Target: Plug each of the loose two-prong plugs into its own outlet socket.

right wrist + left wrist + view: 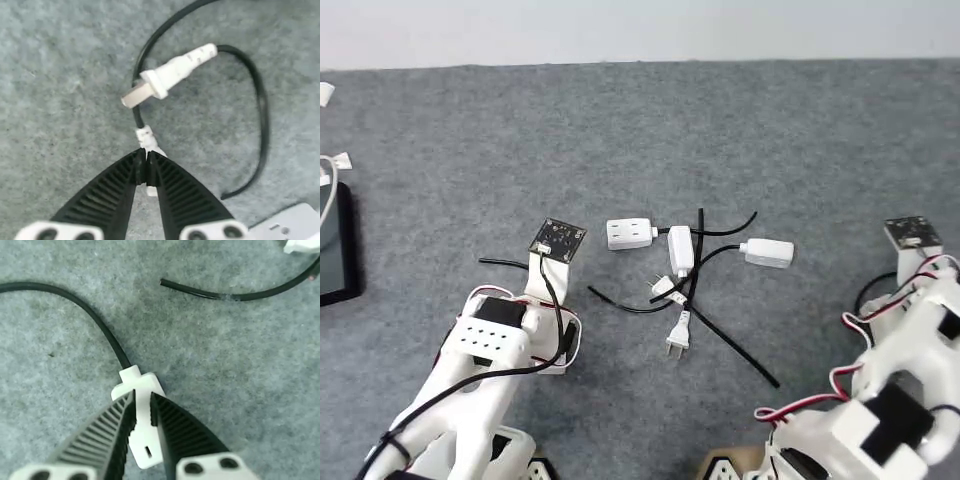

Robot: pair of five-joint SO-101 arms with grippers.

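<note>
High view: the grey surface carries three white outlets at the centre of the frame: the left socket, the middle socket and the right socket. Just below them, among crossing black cords, lie the upper plug and the lower plug, both with bare prongs. No plug looks seated in any outlet, so I judge that nearly all of the job is left.

The left claw is shut just above a white cord end that lies flat on the surface. I cannot tell whether it is a plug or a socket.

The right claw is shut above a small white tip of a black cord. A spare plug lies just beyond it, unplugged.
</note>
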